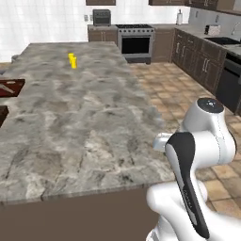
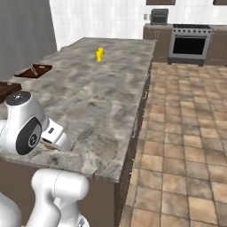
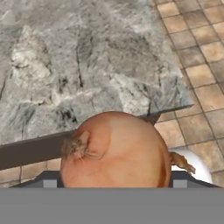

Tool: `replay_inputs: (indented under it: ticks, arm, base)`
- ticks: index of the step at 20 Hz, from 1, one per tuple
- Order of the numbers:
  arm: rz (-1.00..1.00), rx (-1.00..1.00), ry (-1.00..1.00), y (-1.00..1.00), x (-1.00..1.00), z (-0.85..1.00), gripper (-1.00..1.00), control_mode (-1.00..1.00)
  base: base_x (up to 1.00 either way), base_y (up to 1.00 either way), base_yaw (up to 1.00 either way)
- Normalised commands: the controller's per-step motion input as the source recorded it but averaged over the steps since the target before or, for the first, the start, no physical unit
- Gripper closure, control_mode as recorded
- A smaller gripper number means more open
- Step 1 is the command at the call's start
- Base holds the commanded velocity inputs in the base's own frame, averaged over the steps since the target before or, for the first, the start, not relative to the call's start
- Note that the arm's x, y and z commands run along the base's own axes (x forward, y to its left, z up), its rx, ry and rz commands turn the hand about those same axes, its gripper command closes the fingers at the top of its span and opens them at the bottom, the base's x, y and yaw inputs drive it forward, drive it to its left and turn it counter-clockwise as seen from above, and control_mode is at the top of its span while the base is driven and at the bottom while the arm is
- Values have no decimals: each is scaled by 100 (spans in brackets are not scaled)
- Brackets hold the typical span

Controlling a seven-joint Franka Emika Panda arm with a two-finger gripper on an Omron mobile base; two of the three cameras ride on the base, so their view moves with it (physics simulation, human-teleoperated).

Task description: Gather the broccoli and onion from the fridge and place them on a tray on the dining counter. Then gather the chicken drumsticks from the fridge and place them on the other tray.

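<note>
In the hand view's lower centre, the onion (image 3: 114,151) sits clamped in the tool (image 3: 113,183), jaws wide around it, above the marbled tabletop (image 3: 78,65) corner and tiled floor (image 3: 205,65).

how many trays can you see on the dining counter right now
2. One tray sits near the left edge of the dining counter, further along. The other tray is nearer the robot on the same edge, cut off by the frame. More may lie out of frame.
</note>
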Motion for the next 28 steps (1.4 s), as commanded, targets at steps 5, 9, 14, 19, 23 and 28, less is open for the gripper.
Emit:
replay_inputs:
  ticks: [5,9,14,19,23,28]
  arm:
    - [0,0,0,0,0,0,100,100]
    - [0,0,0,0,0,0,100,100]
    - [0,0,0,0,0,0,100,100]
    - [0,0,0,0,0,0,100,100]
    - [0,0,0,0,0,0,100,100]
    - [0,0,0,0,0,0,100,100]
  base:
    - [-7,100,-21]
    - [0,100,-18]
    - [0,100,-24]
    - [0,100,-22]
    - [0,100,-22]
    - [0,100,-22]
